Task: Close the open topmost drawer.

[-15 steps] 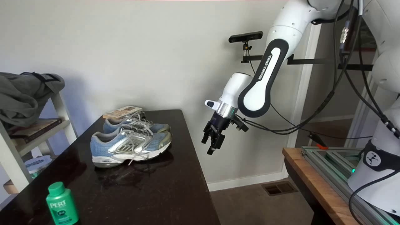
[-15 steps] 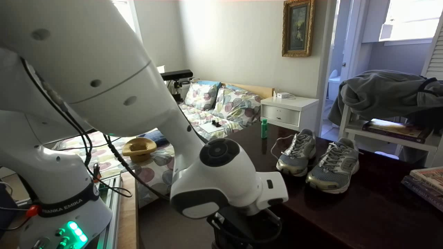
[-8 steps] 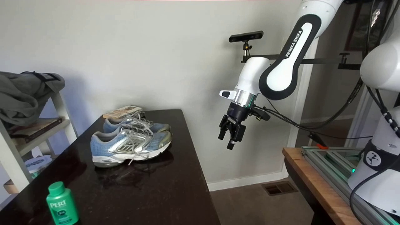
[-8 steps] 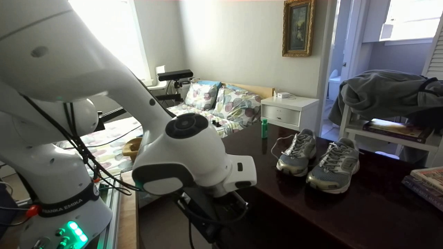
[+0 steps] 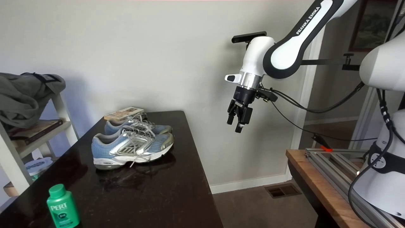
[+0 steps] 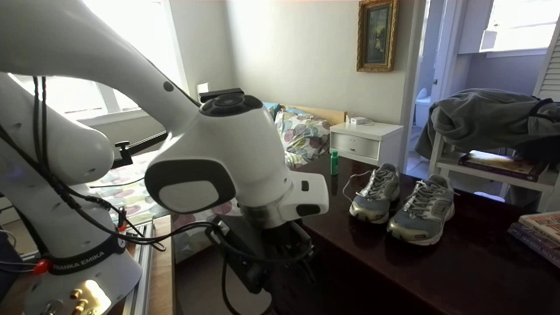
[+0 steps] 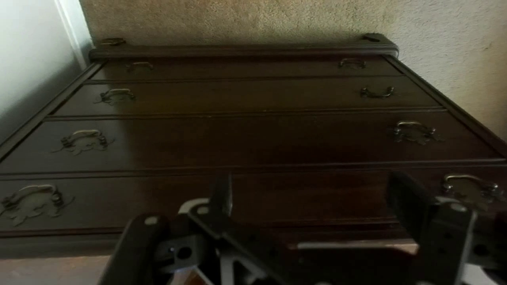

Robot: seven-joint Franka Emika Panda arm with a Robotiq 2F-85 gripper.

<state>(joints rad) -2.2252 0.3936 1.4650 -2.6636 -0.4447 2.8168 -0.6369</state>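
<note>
The dark glossy dresser shows in both exterior views (image 5: 164,193) (image 6: 442,275). In the wrist view its front is seen from above, floor at the top. The topmost drawer (image 7: 115,202) is the row nearest the picture's bottom, with a brass handle at each end. Its front looks flush with the drawers below, and no open gap shows. The drawer front is out of sight in both exterior views. My gripper (image 7: 309,194) is open and empty, fingers wide apart. In an exterior view the gripper (image 5: 234,125) hangs in the air beside the dresser, apart from it.
Running shoes (image 5: 133,145), a green bottle (image 5: 63,207) and books (image 6: 540,236) stand on the dresser top. A wooden bench (image 5: 319,186) carries the robot base. A camera on a bar (image 5: 248,37) is behind the wrist. A shelf with a grey cloth (image 6: 494,118) stands beyond the dresser.
My gripper has drawn back from the dresser towards the robot base and then risen. The base light has changed from green to pale. The dresser and the things on it have not moved.
</note>
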